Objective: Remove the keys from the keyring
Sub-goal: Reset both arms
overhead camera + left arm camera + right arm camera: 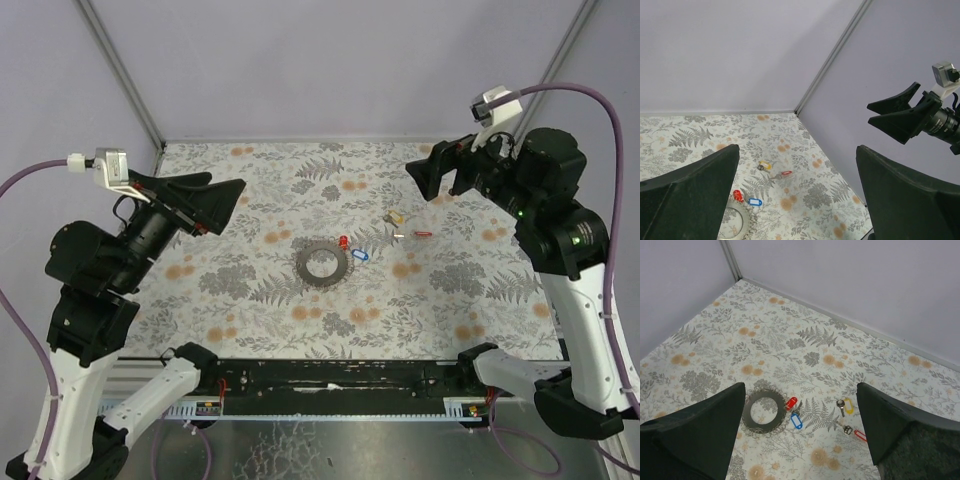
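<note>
The grey keyring (321,264) lies flat on the floral cloth near the table's middle, and shows too in the right wrist view (762,410). A red-tagged key (344,241) and a blue-tagged key (361,254) lie against its right edge. Farther right, apart from the ring, lie a yellow-tagged key (396,216) and a slim red-tagged key (422,234). My left gripper (226,196) hangs open in the air, left of and above the ring. Over the back right, my right gripper (440,180) is raised and open. Neither holds anything.
The floral cloth (250,300) covers the table, with pale walls (330,60) behind and at both sides. The arm bases and a black rail (330,375) run along the near edge. The left wrist view shows the right gripper (900,112) high above the table.
</note>
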